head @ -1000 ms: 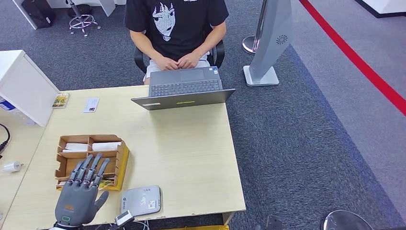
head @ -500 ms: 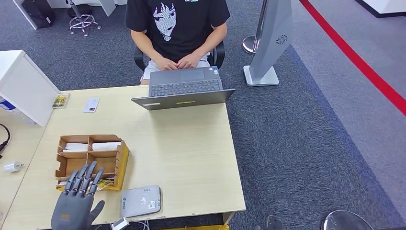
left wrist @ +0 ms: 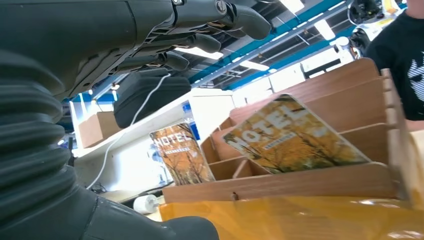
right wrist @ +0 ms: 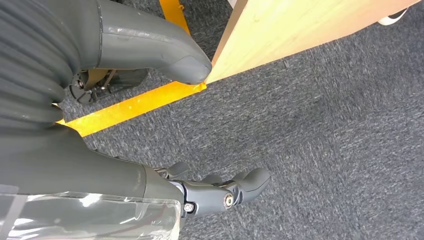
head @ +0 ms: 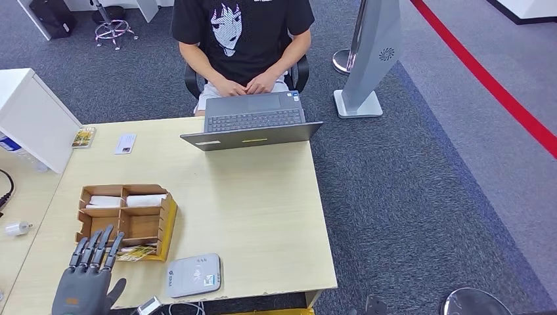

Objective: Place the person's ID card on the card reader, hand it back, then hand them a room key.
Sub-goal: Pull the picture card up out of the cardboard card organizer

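While the person in the black printed T-shirt (head: 242,33) sits behind the open grey laptop (head: 253,121) at the far edge of the pale wooden desk (head: 256,210), the head view shows the left hand (head: 84,283) at the desk's near left corner, flat, fingers straight and slightly spread, holding nothing. Its fingertips reach over the near left part of the brown wooden compartment organiser (head: 125,220), which sits in a yellow tray. The organiser's two far compartments each hold a white card stack (head: 146,200); a printed hotel key card (head: 136,251) lies in the nearest row, close to the fingertips. Just right of the hand, the flat grey card reader (head: 193,275) rests near the desk's front edge with nothing on its top. A small white ID card (head: 125,143) lies on the desk's far left, beside a small yellow-printed card (head: 83,137) and well apart from the reader.

From the left wrist view, the left hand's dark fingers (left wrist: 200,42) extend straight with nothing between them, above the organiser (left wrist: 320,180). Two autumn-printed cards marked HOTEL (left wrist: 292,137) lean in its near compartments.

From the right wrist view, the right hand (right wrist: 200,185) hangs beside the desk's edge (right wrist: 300,30) over grey carpet (right wrist: 325,150), its fingers loosely curled and its thumb (right wrist: 150,45) apart, gripping nothing.
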Controlling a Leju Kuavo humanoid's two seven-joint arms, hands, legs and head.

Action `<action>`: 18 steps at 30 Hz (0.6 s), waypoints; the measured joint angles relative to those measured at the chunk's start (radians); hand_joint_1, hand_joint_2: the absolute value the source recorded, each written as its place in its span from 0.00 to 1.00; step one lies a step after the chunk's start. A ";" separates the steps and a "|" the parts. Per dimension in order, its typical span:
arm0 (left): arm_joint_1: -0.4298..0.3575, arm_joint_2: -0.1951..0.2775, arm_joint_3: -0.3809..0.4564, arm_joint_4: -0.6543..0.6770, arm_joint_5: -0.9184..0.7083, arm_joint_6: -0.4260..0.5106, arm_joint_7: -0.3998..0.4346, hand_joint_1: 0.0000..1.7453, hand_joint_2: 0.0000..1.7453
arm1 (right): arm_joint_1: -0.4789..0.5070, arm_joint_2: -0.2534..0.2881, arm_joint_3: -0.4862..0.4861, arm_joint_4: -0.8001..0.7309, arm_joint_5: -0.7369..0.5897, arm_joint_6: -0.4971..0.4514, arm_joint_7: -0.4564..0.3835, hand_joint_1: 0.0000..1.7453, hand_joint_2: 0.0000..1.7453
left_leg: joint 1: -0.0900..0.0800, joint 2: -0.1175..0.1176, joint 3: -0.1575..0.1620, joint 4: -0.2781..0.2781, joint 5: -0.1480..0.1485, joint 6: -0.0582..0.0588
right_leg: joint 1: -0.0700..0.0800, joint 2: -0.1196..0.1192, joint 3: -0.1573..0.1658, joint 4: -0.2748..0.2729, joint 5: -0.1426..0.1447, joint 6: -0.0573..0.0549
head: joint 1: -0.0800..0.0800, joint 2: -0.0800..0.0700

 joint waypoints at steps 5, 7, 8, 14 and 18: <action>-0.003 0.000 0.035 0.013 0.000 0.018 -0.018 0.00 1.00 | -0.002 0.000 0.006 0.003 0.002 0.000 0.000 0.00 1.00 | 0.000 0.000 0.000 0.000 0.000 0.000 | 0.000 0.000 0.000 0.000 0.000 0.000 | 0.000 0.000; -0.010 0.000 0.046 0.024 0.004 0.019 -0.033 0.00 1.00 | -0.003 0.000 0.008 0.004 0.002 0.001 0.000 0.00 1.00 | 0.000 0.000 0.000 0.000 0.000 0.000 | 0.000 0.000 0.000 0.000 0.000 0.000 | 0.000 0.000; -0.015 -0.001 0.052 0.032 0.009 0.020 -0.041 0.00 1.00 | -0.003 0.000 0.009 0.005 0.002 0.001 0.000 0.00 1.00 | 0.000 0.000 0.000 0.000 0.000 0.000 | 0.000 0.000 0.000 0.000 0.000 0.000 | 0.000 0.000; -0.048 -0.008 0.074 0.081 0.021 0.027 -0.068 0.00 1.00 | -0.007 0.000 0.012 0.009 0.003 0.002 0.000 0.00 1.00 | 0.000 0.000 0.000 0.000 0.000 0.000 | 0.000 0.000 0.000 0.000 0.000 0.000 | 0.000 0.000; -0.059 -0.016 0.083 0.107 0.022 0.031 -0.089 0.00 1.00 | -0.009 0.000 0.012 0.012 0.004 0.001 0.000 0.00 1.00 | 0.000 0.000 0.000 0.000 0.000 0.000 | 0.000 0.000 0.000 0.000 0.000 0.000 | 0.000 0.000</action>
